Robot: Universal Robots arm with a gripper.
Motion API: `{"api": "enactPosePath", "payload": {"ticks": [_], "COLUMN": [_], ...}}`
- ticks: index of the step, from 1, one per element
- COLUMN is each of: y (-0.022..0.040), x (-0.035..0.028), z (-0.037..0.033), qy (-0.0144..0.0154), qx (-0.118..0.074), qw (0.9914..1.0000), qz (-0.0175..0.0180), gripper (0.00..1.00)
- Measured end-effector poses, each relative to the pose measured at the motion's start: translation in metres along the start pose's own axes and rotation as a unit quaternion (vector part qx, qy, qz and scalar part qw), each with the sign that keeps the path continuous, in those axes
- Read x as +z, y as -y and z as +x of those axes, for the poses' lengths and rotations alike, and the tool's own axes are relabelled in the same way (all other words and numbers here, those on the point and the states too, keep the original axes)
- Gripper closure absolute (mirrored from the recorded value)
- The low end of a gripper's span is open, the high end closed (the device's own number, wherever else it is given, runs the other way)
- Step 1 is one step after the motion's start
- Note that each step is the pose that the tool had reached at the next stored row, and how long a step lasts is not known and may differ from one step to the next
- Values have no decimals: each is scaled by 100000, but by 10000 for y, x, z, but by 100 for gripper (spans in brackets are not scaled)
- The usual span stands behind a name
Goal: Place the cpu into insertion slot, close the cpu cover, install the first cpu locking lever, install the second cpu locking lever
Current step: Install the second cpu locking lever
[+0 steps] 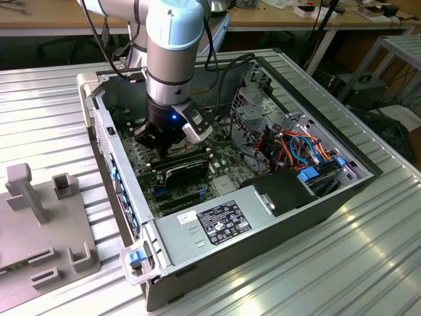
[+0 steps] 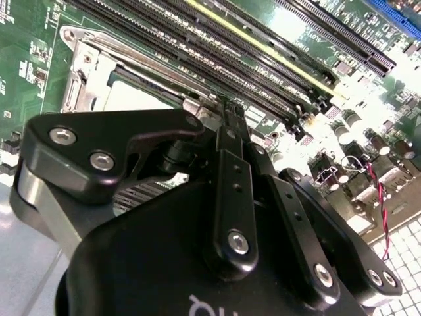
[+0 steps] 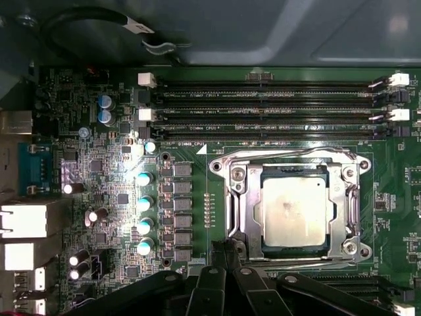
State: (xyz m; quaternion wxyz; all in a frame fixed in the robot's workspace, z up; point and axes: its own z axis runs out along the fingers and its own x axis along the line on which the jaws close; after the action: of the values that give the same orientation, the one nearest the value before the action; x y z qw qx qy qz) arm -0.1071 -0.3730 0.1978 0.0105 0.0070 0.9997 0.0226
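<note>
Black metal fingers of your gripper [image 2: 230, 112] are pinched together to a narrow tip, with nothing visible between them. In the second wrist view that tip sits just above centre, at the edge of the silver socket frame beside the memory slots [image 2: 263, 52].

In the first wrist view the same tip enters at bottom centre, touching or almost touching the lower left corner of the cpu cover [image 3: 240, 197]. The cover lies flat, a thin silver frame, right of centre. Through its window you see the cpu [image 3: 294, 212], silvery, seated level in the insertion slot [image 3: 294, 247], whose dark rim shows just inside the frame. I can make out a wire locking lever along the frame's top edge.

In the exterior view, the arm [image 1: 172, 46] reaches down from top centre into the open computer case [image 1: 197, 260].

Judging by look, the chip is light, rigid and slick on top, and fragile underneath. The cover is thin, springy sheet metal, so push on its frame edge or a lever's wire end, never on the chip.
</note>
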Motion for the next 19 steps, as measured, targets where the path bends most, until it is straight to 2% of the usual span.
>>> {"api": "enactPosePath", "payload": {"ticks": [4, 6, 9, 12, 19], "y": [-2, -6, -10, -14, -25], "x": [-24, -50, -120, -199, -264], "z": [-2, -4, -4, -5, -6], "qy": [65, 126, 75, 72, 80], "qx": [-10, -13, -33, -36, -39], "qw": [100000, 99999, 99995, 99990, 99985], "qz": [144, 387, 1012, 1391, 1731], "gripper": [89, 89, 89, 89, 89]}}
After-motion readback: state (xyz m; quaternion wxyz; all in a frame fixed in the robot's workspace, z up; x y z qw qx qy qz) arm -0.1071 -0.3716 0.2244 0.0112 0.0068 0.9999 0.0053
